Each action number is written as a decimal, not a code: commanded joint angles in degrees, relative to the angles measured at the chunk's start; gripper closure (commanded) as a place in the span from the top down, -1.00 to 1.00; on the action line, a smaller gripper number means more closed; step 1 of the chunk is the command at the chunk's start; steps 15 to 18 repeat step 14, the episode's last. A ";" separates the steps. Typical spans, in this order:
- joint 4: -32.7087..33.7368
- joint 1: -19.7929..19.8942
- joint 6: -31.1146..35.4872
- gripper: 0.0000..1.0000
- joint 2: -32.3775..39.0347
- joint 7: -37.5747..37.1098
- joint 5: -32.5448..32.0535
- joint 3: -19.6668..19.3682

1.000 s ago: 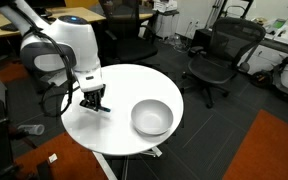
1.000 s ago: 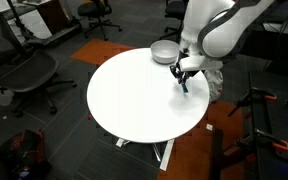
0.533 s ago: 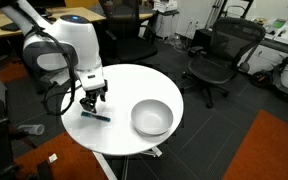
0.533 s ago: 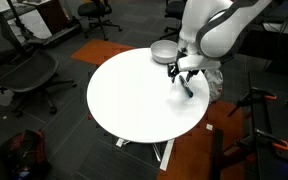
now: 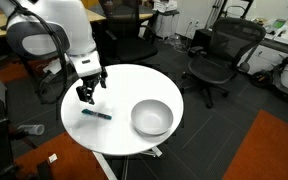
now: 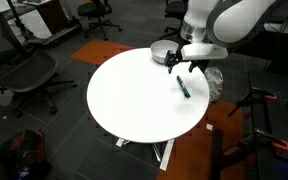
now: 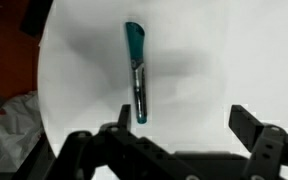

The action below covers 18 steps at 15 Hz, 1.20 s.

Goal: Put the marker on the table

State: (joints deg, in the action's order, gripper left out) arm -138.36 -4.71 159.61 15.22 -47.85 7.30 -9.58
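The marker (image 5: 96,114) (image 6: 183,88) (image 7: 136,72), dark with a teal-blue section, lies flat on the round white table (image 5: 124,90) (image 6: 134,100) near its edge. My gripper (image 5: 87,89) (image 6: 185,65) (image 7: 189,120) hangs above the marker, open, with nothing between its fingers. In the wrist view the marker lies free on the white top, just beyond the left finger (image 7: 124,118).
A grey bowl (image 5: 151,117) (image 6: 164,51) stands on the same table, a short way from the marker. Office chairs (image 5: 221,55) (image 6: 29,72) and desks surround the table. A red rug (image 5: 259,150) lies on the dark floor.
The gripper opened and let go of the marker, which now lies on the table. The gripper has risen away from it.
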 commanded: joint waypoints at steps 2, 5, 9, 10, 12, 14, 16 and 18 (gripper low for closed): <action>-6.47 -0.75 -3.02 1.00 -10.44 -2.96 -4.47 -0.93; -8.71 0.54 -5.01 1.00 -15.49 -3.95 -6.97 0.58; -9.86 2.61 -8.02 1.00 -20.76 -5.75 -8.76 3.30; -7.85 3.28 -5.79 1.00 -16.39 -3.06 -6.84 3.80; -8.37 3.85 -6.77 1.00 -18.42 -2.98 -6.68 4.62; -8.62 4.06 -6.97 1.00 -19.02 -2.95 -6.64 4.80; -8.62 4.06 -6.97 1.00 -19.02 -2.95 -6.64 4.80; -8.62 4.06 -6.97 1.00 -19.02 -2.95 -6.64 4.80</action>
